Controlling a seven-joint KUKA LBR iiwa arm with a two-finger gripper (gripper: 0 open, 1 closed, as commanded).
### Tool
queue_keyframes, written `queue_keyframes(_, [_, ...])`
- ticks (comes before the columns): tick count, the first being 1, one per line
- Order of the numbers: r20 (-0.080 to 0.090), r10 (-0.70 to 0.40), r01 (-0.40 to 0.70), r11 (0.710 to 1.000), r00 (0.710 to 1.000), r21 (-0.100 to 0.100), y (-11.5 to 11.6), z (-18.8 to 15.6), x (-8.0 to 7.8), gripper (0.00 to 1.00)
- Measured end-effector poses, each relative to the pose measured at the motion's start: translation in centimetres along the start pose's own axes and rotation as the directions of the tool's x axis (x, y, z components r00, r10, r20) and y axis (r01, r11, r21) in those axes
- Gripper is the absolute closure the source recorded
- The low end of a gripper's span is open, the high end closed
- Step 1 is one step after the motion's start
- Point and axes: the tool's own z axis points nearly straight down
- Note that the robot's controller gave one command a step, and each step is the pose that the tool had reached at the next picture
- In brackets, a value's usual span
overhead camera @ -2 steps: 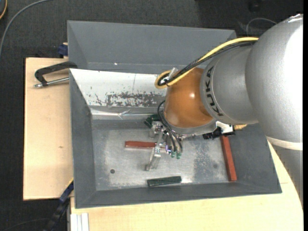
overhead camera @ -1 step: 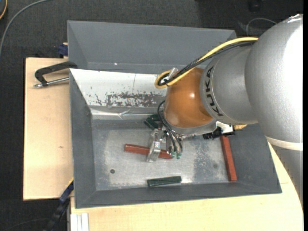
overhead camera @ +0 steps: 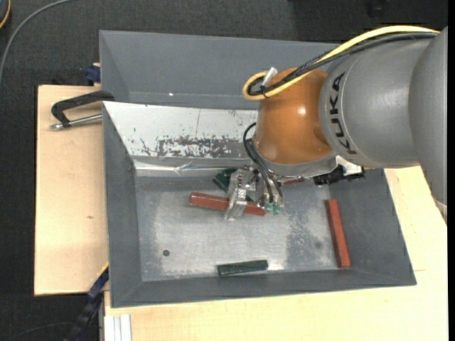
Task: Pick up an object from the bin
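The gripper (overhead camera: 245,201) is hovering right over a reddish-brown flat stick (overhead camera: 206,202) lying in the middle of the grey metal bin (overhead camera: 185,241); whether it is spread or pinching I cannot tell; the stick is looking light, stiff, thin and probably smooth; gripping across its narrow width near mid-length is seeming safest.
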Motion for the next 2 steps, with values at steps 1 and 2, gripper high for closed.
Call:
queue_keyframes(1, [-0.004,-0.001,0.001,1.0,1.0,0.001,0.14,-2.1,-0.18,1.0])
queue_keyframes(2, [-0.007,-0.002,0.003,1.0,1.0,0.002,0.27,-2.71,-0.28,1.0])
